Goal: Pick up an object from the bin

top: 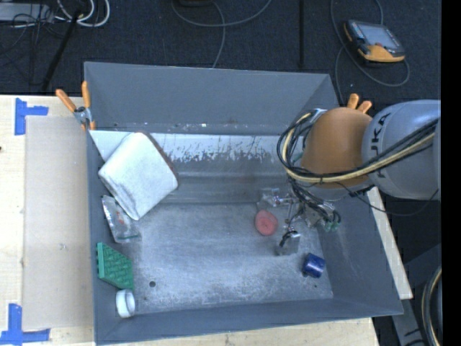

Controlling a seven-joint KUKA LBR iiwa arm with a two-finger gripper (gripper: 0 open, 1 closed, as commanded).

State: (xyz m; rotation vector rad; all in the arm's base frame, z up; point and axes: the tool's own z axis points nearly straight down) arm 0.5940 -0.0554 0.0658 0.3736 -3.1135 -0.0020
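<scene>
My gripper (282,222) sat low at the right of the bin (216,107), fingers spread, gripping nothing. The pink round disc (266,224) lay just beside them. Closing off-centre could have flicked it away. The right wall crowded me, with bare floor open to the left.
</scene>
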